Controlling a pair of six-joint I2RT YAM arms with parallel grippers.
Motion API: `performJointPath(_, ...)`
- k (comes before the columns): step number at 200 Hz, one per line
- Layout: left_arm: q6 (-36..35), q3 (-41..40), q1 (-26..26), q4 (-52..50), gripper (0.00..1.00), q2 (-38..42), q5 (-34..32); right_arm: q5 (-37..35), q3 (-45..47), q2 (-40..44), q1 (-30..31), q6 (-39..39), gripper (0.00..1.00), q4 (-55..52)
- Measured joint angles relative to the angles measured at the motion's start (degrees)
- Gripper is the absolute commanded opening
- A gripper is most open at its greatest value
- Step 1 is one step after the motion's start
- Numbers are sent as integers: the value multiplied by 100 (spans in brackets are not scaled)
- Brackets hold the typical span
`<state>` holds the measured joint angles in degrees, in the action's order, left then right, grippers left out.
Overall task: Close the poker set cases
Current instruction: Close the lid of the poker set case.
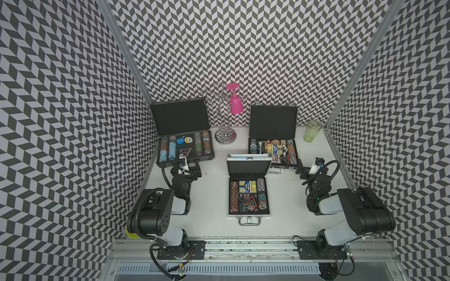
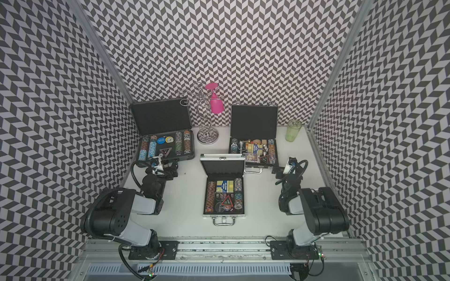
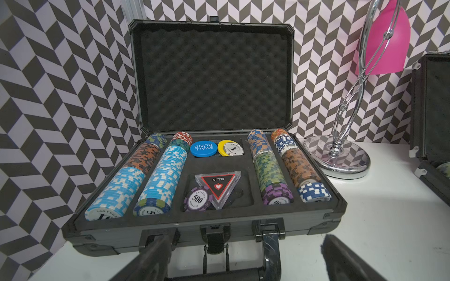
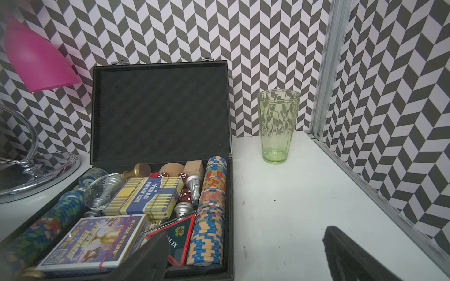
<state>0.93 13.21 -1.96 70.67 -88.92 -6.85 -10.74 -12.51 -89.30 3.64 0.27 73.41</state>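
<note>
Chevron-patterned walls (image 1: 255,48) around a white table (image 1: 209,194).

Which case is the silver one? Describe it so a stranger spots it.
On the white table, look dead centre. The small silver poker case lies there, open; its bright metal frame sets it apart from the dark-grey case and black case behind.

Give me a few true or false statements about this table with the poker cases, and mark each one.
1. The dark-grey case, the black case and the silver case all stand open. True.
2. The pink glass stands upright on the table. False: it hangs upside down on the chrome rack.
3. The green tumbler stands beside the black case. True.
4. The left gripper is clamped on the dark-grey case's handle. False: its jaws are wide open, gripping nothing.
</note>
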Motion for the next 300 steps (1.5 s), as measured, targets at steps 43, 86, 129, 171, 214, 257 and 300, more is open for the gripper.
performJointPath(43, 0, 0, 0, 0, 100, 0, -2, 0, 0, 0, 0, 0, 99, 2)
performJointPath(86, 0, 0, 2, 0, 99, 0, -2, 0, 0, 0, 0, 4, 99, 4)
performJointPath(129, 0, 0, 11, 0, 100, 0, 0, 0, 0, 0, 0, 7, 99, 4)
performJointPath(171, 0, 0, 11, 0, 99, 0, 0, 0, 0, 0, 0, 7, 99, 7)
performJointPath(214, 7, 0, 42, 2, 100, 0, 15, 0, -9, -2, 0, 17, 99, 7)
performJointPath(257, 87, 483, 83, -975, 100, 466, -210, -7, -87, 131, 0, 22, 100, -278)
performJointPath(300, 308, 1665, -111, -2531, 99, 968, -680, 9, -828, 1029, 0, 96, 99, -1759)
